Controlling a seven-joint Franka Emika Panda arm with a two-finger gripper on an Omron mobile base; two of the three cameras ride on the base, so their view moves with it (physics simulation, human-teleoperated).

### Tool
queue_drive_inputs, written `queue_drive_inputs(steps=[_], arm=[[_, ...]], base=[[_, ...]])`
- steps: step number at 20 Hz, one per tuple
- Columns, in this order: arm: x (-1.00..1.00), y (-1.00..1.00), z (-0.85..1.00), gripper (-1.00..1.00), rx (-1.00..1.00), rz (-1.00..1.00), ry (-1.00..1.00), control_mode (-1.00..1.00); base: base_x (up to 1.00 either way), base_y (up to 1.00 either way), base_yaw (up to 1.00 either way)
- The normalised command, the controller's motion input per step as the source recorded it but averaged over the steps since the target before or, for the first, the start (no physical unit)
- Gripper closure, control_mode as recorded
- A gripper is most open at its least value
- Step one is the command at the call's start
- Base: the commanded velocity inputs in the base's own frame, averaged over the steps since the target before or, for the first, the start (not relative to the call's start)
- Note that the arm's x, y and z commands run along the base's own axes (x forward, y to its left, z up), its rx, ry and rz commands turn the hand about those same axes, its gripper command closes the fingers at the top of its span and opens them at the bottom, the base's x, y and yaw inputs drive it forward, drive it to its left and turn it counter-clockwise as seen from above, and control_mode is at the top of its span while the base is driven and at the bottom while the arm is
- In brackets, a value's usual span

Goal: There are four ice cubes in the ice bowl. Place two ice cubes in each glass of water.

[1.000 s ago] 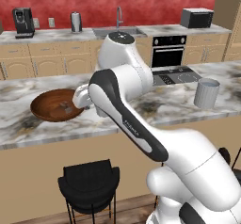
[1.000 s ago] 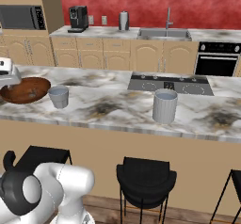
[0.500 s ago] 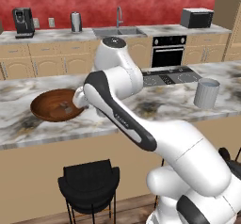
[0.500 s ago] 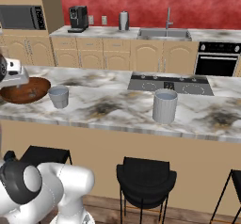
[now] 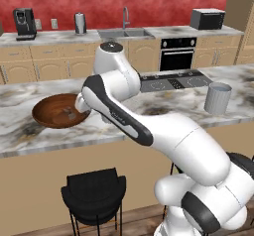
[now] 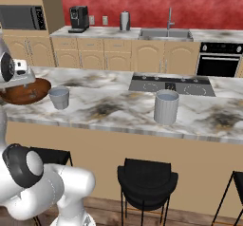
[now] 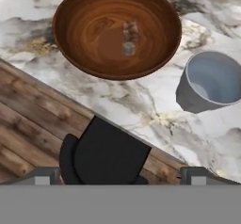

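Basically nothing done yet imo. The gripper (image 5: 74, 112) hangs w/ jaws spread wide and empty, right over the near rim of the ice bowl (image 7: 84, 53). The ice cubes (image 7: 129, 39) sit bunched near the bowl's middle, ahead of the gripper; they're blurry so I can't count them exactly, but it looks like a small cluster, none lifted. The shorter glass of water (image 7: 212, 84) is just beside the bowl, off to the gripper's right in the hand view, and I see no cube in it. The taller glass (image 6: 166, 107) stands well apart down the tabletop (image 6: 109, 111), too far to tell what's inside. So prob all four drops left: pick, carry, drop, x4.
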Motion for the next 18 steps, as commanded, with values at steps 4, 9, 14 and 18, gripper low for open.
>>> queue_drive_inputs(steps=[4,9,14,18], arm=[[0.37,0.25,-0.20,-1.00,-0.07,0.05,0.03,-1.00],[0.34,0.32,-0.28,-1.00,-0.11,0.05,0.03,-1.00],[0.32,0.29,-0.23,-1.00,-0.10,0.04,0.01,-1.00],[0.37,0.14,-0.10,-1.00,-0.04,0.03,0.00,-1.00]], base=[[0.00,0.00,0.00],[0.00,0.00,0.00],[0.00,0.00,0.00],[0.00,0.00,0.00]])
